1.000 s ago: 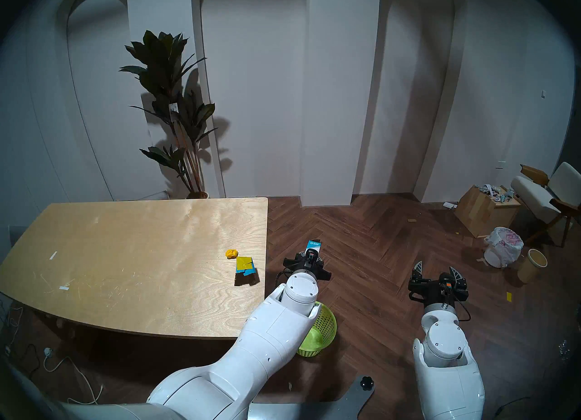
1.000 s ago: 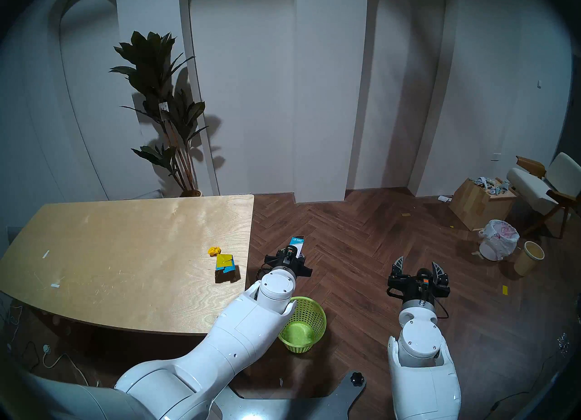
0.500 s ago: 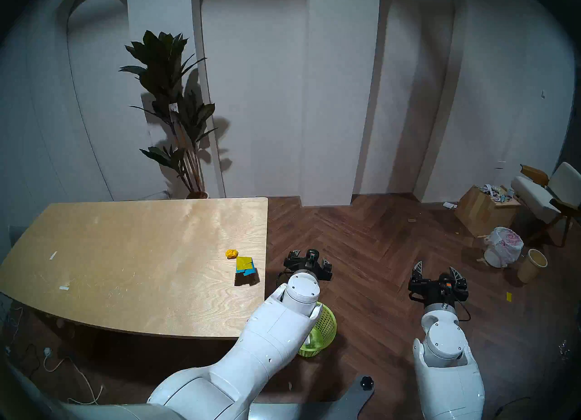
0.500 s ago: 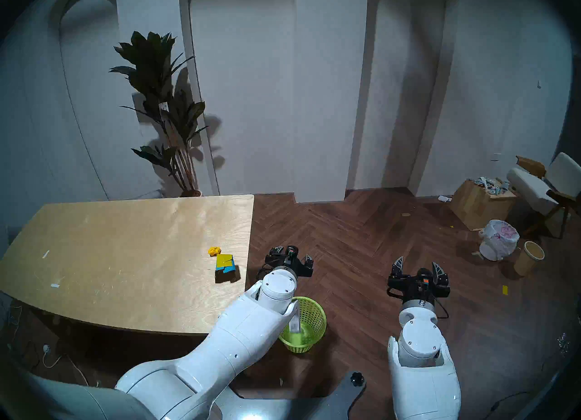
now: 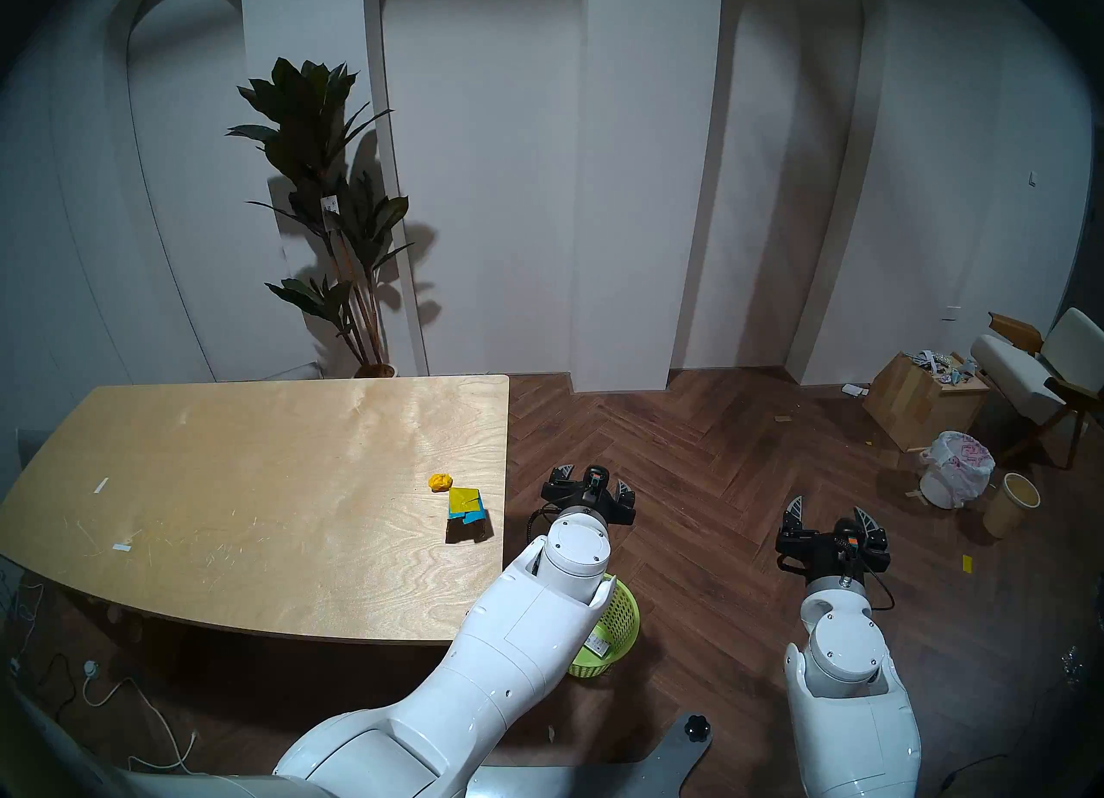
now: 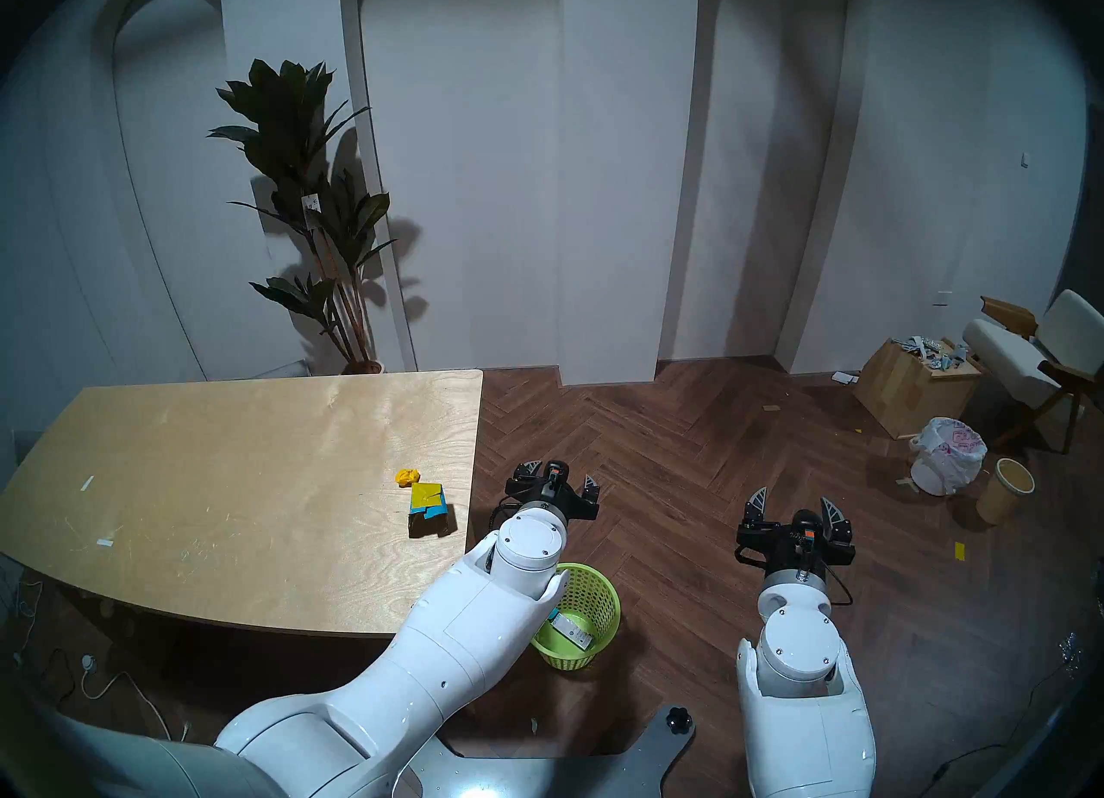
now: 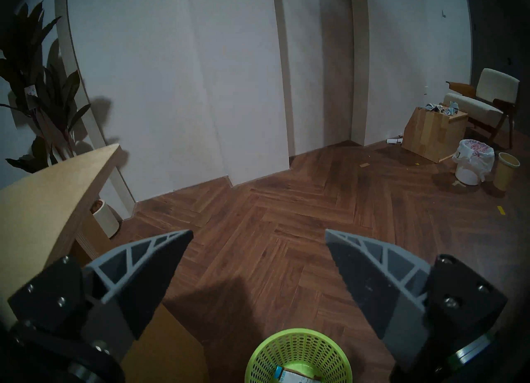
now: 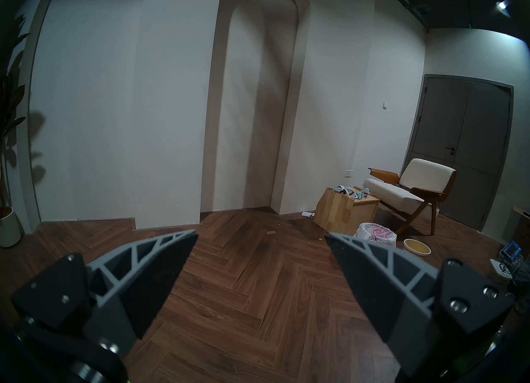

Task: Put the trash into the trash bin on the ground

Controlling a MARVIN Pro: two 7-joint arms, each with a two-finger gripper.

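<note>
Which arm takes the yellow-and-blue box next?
Left. The left gripper, jaws open and empty, is just off the table edge beside the crushed box; the right gripper is farther off over the floor.

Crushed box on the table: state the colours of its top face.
The crushed box shows a yellow top with blue patches over dark sides, clearest in the head stereo left view.

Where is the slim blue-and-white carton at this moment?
The carton lies inside the lime-green bin on the floor by the table's near right corner, just below the open left gripper, seen best in the head right view.
</note>
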